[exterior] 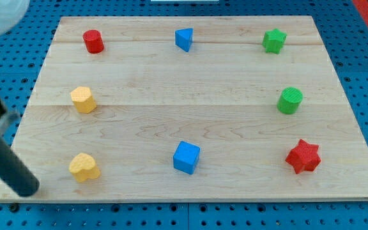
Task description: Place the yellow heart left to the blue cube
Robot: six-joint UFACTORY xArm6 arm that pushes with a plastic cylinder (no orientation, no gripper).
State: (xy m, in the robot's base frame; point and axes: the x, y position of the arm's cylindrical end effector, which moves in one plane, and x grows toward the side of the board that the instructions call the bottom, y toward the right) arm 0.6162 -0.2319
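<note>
The yellow heart (84, 167) lies at the board's lower left. The blue cube (186, 157) sits at the bottom middle, well to the heart's right. My rod comes in from the view's left edge, and my tip (25, 186) rests at the board's lower left corner, to the left of the yellow heart and slightly below it, not touching it.
A yellow hexagon block (83, 99) lies above the heart. A red cylinder (93, 41), blue triangle (184, 39) and green star (274, 40) line the top. A green cylinder (290, 100) and red star (303, 156) stand at the right. The wooden board (171, 83) lies on a blue pegboard.
</note>
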